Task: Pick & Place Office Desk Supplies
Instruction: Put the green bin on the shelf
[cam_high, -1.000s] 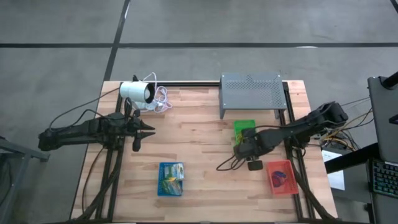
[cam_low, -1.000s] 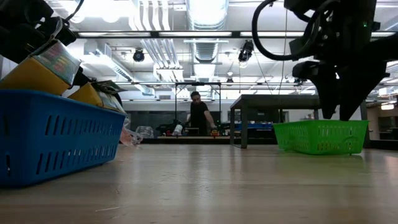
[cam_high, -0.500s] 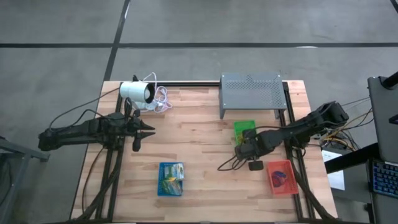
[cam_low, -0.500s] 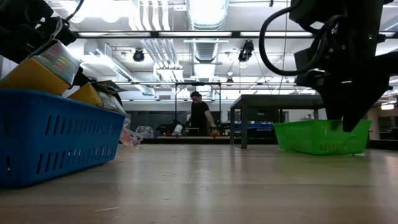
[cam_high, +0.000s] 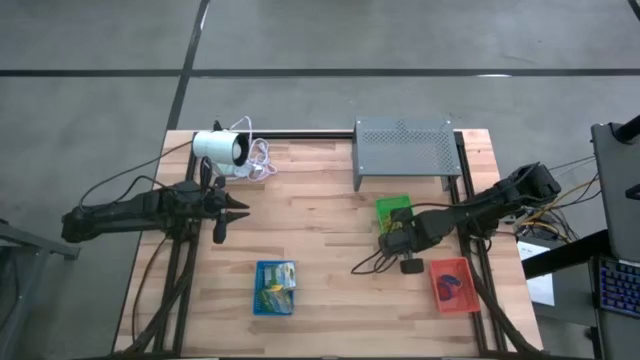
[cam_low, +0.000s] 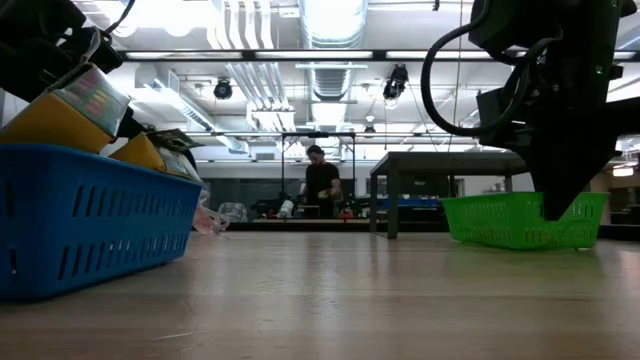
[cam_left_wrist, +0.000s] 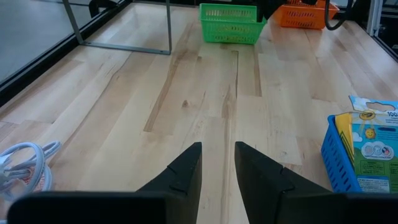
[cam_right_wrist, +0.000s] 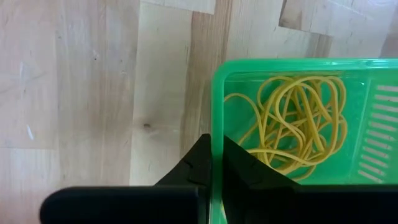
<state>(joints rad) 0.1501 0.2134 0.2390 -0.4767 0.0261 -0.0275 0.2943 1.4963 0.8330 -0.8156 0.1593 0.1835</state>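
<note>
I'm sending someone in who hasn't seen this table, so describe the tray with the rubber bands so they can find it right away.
Start at the grey perforated metal stand along the table's far edge. Just in front of it sits the green tray, with the right gripper at its rim. It alone is green and holds tangled yellow rubber bands; the blue tray holds packets, and the red tray sits at the right corner.

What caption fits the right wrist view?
Right tool shut on the green tray's rim, yellow rubber bands inside.

3 trays (cam_high: 275, 288), 1 white cylinder (cam_high: 220, 148), 1 grey stand (cam_high: 403, 147), 2 arms (cam_high: 130, 213).
</note>
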